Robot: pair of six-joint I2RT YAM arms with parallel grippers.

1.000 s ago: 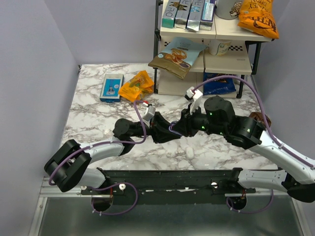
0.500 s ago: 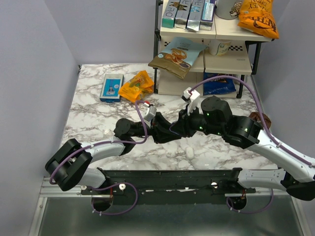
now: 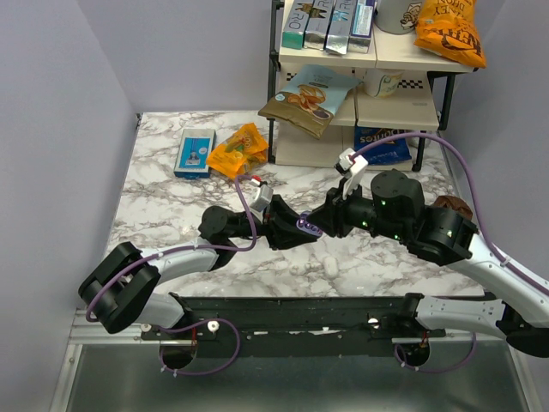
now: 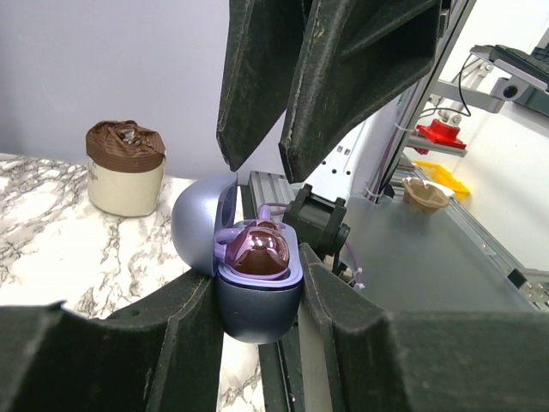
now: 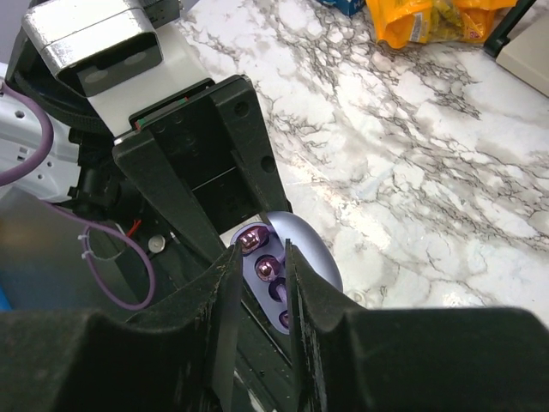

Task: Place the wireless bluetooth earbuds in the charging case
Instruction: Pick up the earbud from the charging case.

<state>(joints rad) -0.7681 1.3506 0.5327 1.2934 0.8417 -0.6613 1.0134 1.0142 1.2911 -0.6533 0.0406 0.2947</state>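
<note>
Charging case (image 4: 257, 316) sits off the table (image 4: 51, 227), pinched at its blue-lilac body by the left gripper (image 4: 257, 287) with the lid (image 4: 199, 219) tipped back, probably to offer its sockets upward. A glossy purple earbud (image 4: 262, 253) lies in it; a second I cannot make out. Just above hangs the right gripper (image 4: 262, 167), slightly parted, empty, likely for pressing.
</note>
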